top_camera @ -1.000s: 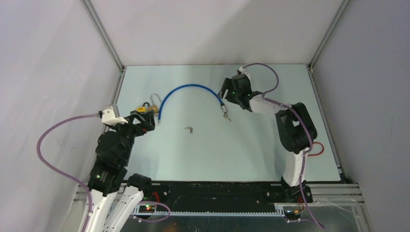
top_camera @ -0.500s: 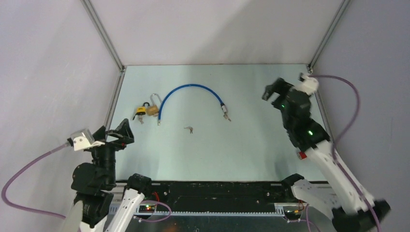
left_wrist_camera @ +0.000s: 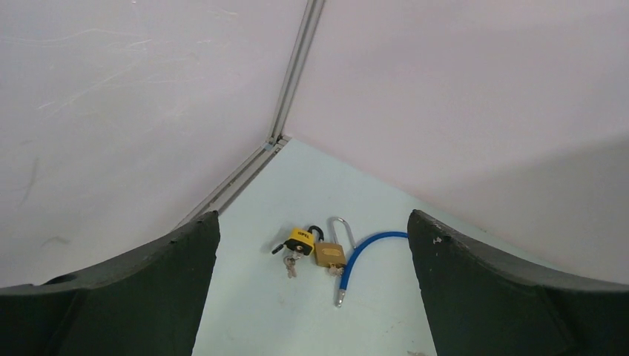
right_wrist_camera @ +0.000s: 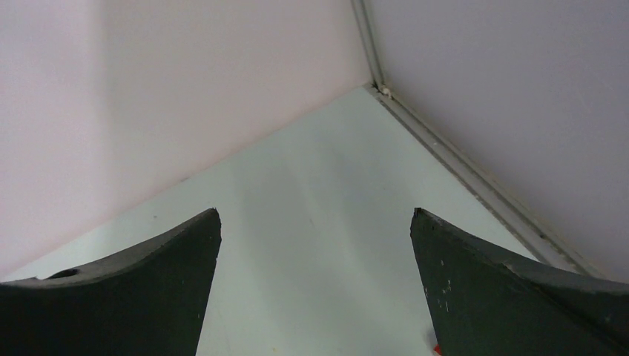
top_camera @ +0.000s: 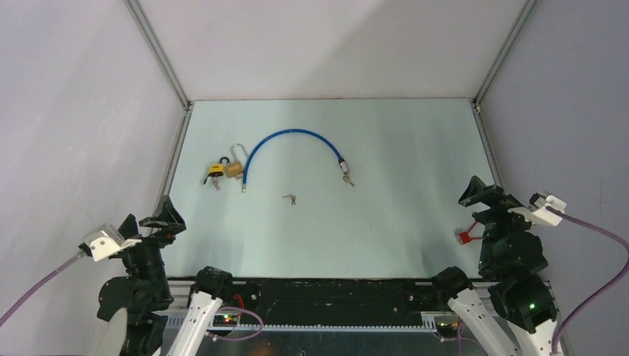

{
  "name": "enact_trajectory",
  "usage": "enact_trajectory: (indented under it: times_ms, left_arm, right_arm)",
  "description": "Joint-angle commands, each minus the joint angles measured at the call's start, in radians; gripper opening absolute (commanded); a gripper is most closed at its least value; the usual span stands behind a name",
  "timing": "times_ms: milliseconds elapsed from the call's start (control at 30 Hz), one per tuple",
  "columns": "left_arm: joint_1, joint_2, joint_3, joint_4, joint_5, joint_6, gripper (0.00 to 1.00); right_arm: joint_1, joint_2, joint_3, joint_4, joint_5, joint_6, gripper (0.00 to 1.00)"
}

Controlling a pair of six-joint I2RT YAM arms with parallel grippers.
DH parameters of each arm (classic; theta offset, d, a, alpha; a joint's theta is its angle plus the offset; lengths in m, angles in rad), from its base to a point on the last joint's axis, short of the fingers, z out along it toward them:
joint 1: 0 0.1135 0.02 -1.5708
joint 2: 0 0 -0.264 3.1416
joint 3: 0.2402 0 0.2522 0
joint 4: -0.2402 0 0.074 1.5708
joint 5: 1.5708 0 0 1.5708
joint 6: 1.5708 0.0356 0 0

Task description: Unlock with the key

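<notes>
A yellow padlock [top_camera: 216, 169] with a key hanging from it and a brass padlock [top_camera: 234, 167] with a silver shackle lie side by side at the table's left. They also show in the left wrist view as the yellow padlock [left_wrist_camera: 300, 239] and the brass padlock [left_wrist_camera: 330, 254]. A blue cable [top_camera: 291, 136] arcs from the brass padlock to the middle, and a loose key [top_camera: 289, 198] lies below it. My left gripper [top_camera: 148, 215] is open and empty at the near left, far from the locks. My right gripper [top_camera: 489, 194] is open and empty at the near right.
The cable's right metal end [top_camera: 345, 175] lies mid-table with a small key beside it. A small red piece [top_camera: 466, 236] lies just left of the right gripper. Grey enclosure walls and metal rails [top_camera: 178, 141] bound the table [top_camera: 400, 148] on three sides.
Both arms pulled back from the table's middle to the near corners. The left gripper left the padlocks and the right gripper left the cable's end. The locks, cable and key stayed put.
</notes>
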Motion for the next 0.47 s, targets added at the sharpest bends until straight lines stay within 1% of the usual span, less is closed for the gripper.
enact_trajectory:
  times_ms: [0,133,233,433]
  left_arm:
    - [0.008,-0.014,-0.001,0.002,-0.057,0.034,1.0]
    - [0.008,-0.016,-0.014,0.002,-0.069,0.033,1.0]
    - [0.008,-0.013,-0.018,0.003,-0.08,0.031,1.0]
    - [0.008,0.014,-0.021,0.005,-0.081,0.013,1.0]
  right_arm:
    - [0.0,-0.087,-0.079,0.03,0.075,-0.07,0.99]
    - [-0.003,-0.153,-0.136,0.079,0.079,-0.088,1.0]
    - [-0.009,-0.171,-0.145,0.072,0.1,-0.084,1.0]
    - [-0.018,-0.207,-0.163,0.076,0.096,-0.084,0.99]
